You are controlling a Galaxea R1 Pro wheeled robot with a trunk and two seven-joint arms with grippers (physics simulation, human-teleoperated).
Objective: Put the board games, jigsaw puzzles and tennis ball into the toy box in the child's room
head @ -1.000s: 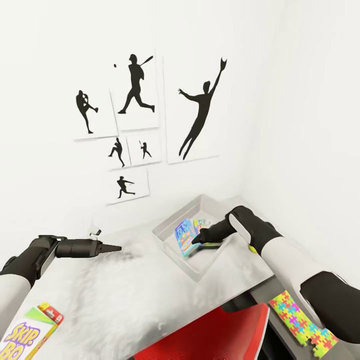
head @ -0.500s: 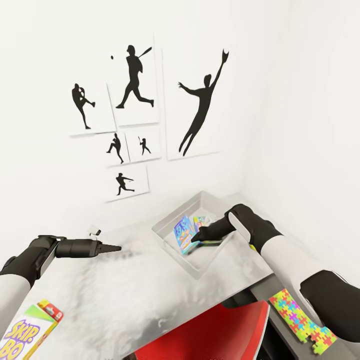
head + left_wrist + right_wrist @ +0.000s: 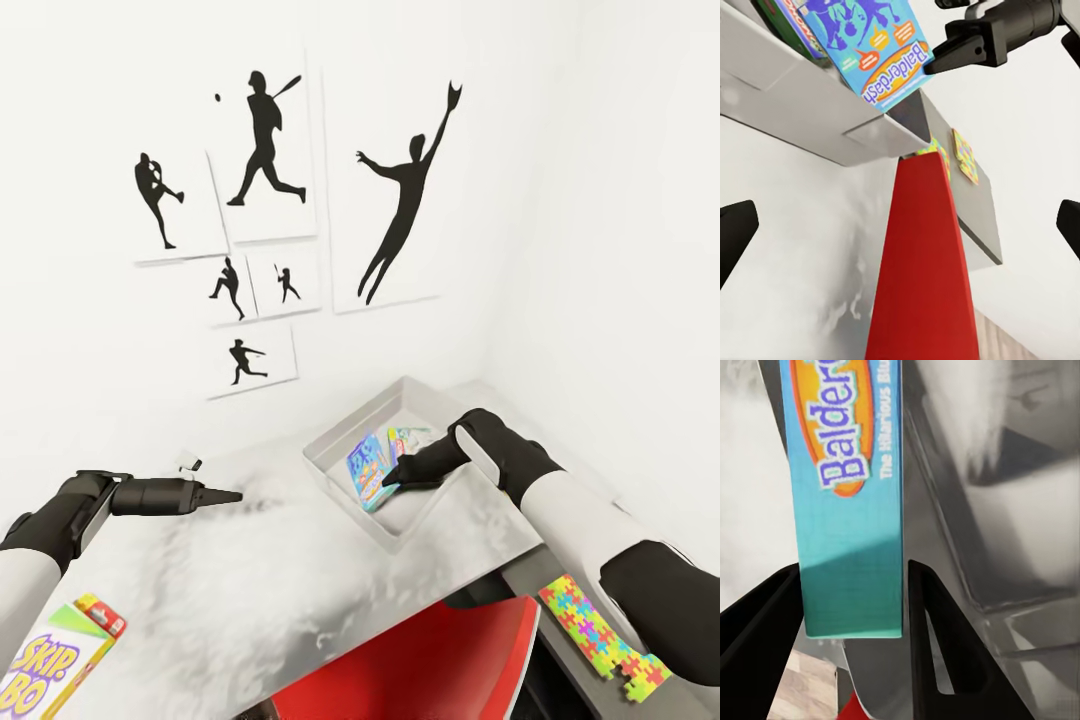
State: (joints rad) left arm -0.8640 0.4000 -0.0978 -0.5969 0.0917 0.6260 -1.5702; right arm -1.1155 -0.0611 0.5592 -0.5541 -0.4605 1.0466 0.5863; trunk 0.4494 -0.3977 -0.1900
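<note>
Grip status first: my right gripper holds the blue board game by one narrow end, a finger pressed against each broad face, as the right wrist view confirms with the box end seated between both fingers. I hold it at the end so that the far end can enter the bin ahead of my fingers. The box stands tilted inside the toy box, its lower end down in the grey bin and its upper end leaning toward the near wall; the left wrist view shows its printed face rising above that wall. A second colourful item already lies in the bin behind it; I cannot identify it for certain.

My left gripper holds nothing and hovers over the white table, well apart from the bin; its fingertips show spread at both edges of the left wrist view, so it is open. It is parked there, I judge, to keep clear of the right arm's work.

Remaining items: the Skip-Bo box lies near the table's front corner on my left side, and one jigsaw puzzle lies on the lower grey section beside my right arm. A red chair sits below the table edge.

Next, in my judgement, comes release once the box rests flat or leans stably.
</note>
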